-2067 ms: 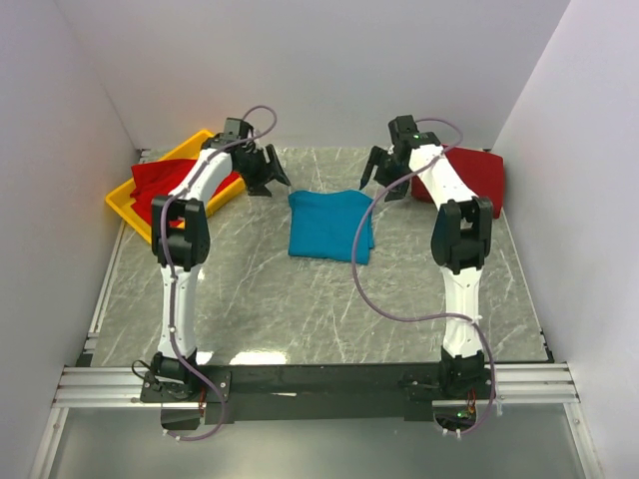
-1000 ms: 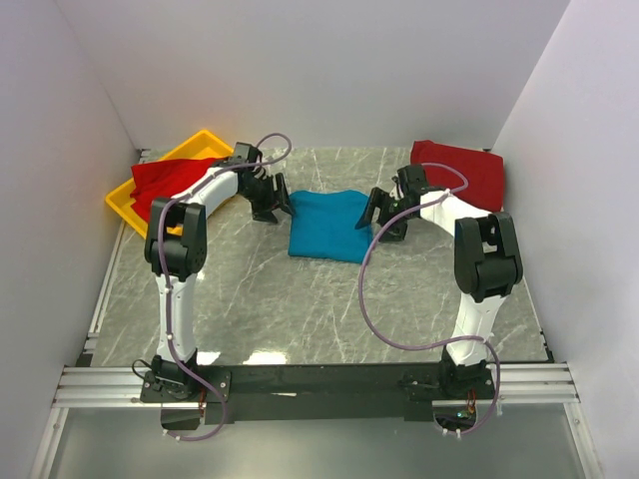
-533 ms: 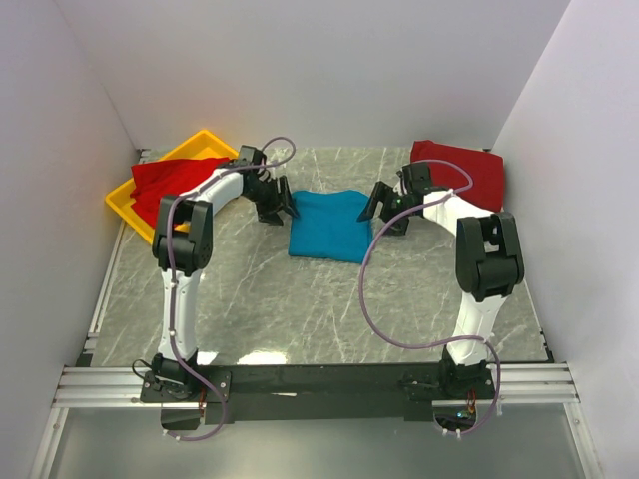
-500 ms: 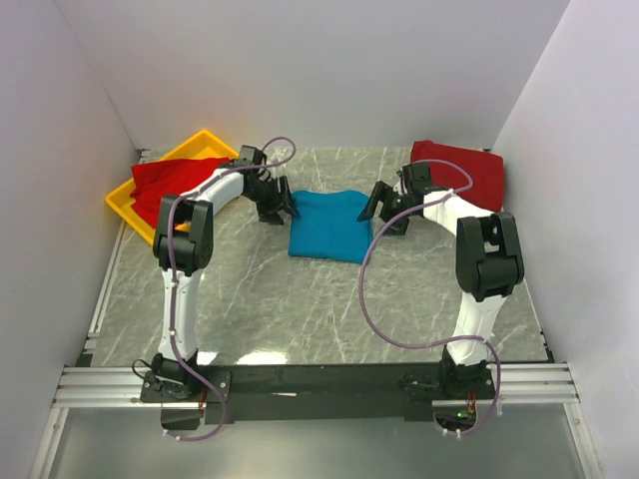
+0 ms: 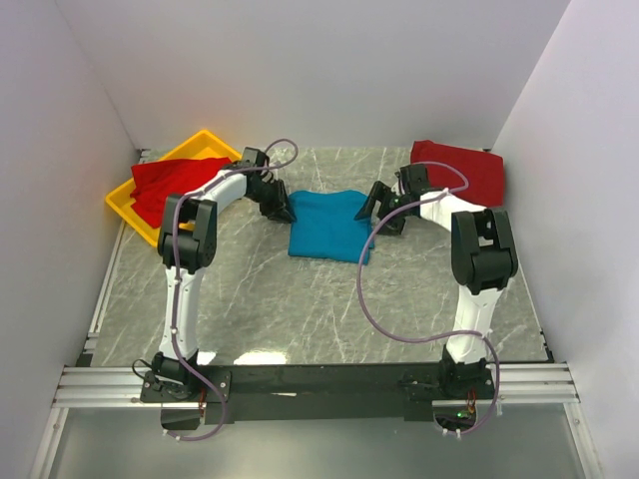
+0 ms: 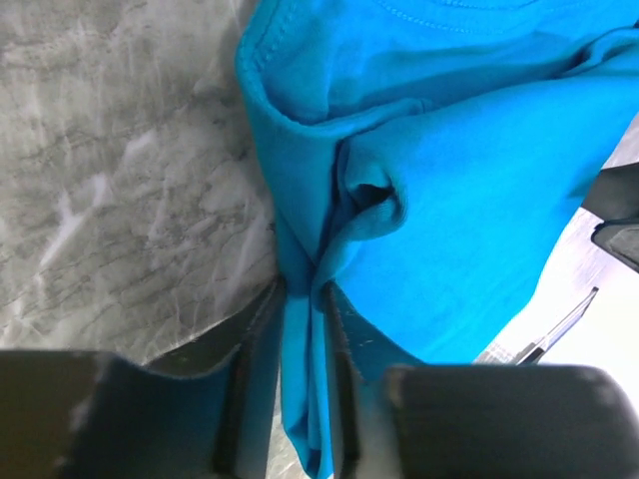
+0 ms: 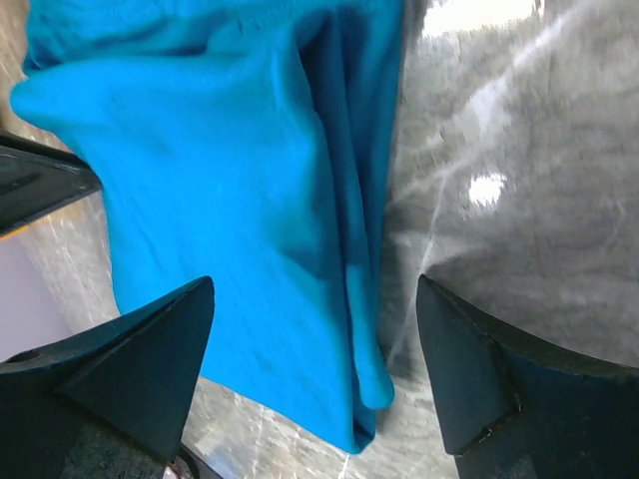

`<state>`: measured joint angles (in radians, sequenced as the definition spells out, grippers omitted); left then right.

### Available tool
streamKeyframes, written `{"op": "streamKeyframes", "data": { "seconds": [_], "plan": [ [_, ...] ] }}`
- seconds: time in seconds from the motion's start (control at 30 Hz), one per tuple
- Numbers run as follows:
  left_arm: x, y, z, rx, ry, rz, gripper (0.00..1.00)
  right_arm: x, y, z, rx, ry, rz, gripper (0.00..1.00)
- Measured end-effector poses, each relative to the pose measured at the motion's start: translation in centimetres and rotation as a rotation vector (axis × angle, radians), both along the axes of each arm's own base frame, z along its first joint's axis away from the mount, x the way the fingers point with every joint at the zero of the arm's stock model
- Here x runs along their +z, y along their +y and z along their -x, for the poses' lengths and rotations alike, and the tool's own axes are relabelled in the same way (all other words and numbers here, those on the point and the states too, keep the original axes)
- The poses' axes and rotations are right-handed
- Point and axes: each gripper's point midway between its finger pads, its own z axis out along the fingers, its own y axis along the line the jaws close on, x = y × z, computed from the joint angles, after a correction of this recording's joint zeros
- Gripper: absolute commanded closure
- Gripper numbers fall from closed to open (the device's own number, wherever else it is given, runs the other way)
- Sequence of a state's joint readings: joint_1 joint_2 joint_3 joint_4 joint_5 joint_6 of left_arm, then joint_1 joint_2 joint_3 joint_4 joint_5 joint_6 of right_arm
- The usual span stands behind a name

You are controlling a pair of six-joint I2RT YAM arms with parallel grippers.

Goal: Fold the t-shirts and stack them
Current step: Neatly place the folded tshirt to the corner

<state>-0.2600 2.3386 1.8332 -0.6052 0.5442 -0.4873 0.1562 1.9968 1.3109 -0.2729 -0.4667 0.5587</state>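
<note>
Folded teal-blue cloth t-shirt [image 5: 329, 228] lies midway on the grey marble-patterned table [image 5: 250, 289]. Left gripper [image 6: 300, 304] is clamped on its left edge; right gripper [image 7: 312, 359] straddles the opposite edge, jaws apart. Lifting one-sided would likely drag the fold askew. Yellow plastic tray [image 5: 203, 136] holds a crumpled red t-shirt [image 5: 168, 180]; another red t-shirt [image 5: 464, 172] lies far right.

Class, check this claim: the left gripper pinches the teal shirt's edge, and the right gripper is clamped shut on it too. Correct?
Not quite. The left gripper does pinch the teal shirt, but the right gripper is open, spread wide astride the edge: see the right wrist view.
</note>
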Motion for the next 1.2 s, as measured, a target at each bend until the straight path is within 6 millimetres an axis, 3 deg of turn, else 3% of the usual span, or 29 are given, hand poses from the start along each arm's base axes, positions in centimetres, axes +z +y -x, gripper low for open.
{"op": "streamKeyframes", "data": {
  "seconds": [0.17,0.33,0.5,0.73,0.93,1.2],
  "plan": [
    [-0.5,-0.1,0.1,-0.003,0.011,0.004,0.93,0.1,0.2,-1.2,-0.016,-0.019,-0.013,0.12],
    [-0.6,-0.2,0.1,-0.003,0.013,0.009,0.99,0.1,0.7,-2.6,-0.028,-0.040,-0.036,0.12],
    [-0.6,-0.2,0.1,-0.003,0.013,0.009,1.00,0.2,1.5,-4.2,-0.030,-0.061,-0.074,0.13],
    [-0.6,-0.3,0.2,-0.006,0.017,0.015,1.00,0.1,3.0,-6.5,-0.019,-0.094,-0.113,0.27],
    [-0.7,-0.6,0.2,-0.014,0.028,0.042,1.00,-0.3,3.6,-7.3,-0.008,-0.096,-0.110,0.37],
    [-0.7,-1.0,-0.1,-0.018,0.043,0.062,1.00,-0.4,6.0,-7.7,0.074,-0.107,-0.072,0.38]
  ]
}}
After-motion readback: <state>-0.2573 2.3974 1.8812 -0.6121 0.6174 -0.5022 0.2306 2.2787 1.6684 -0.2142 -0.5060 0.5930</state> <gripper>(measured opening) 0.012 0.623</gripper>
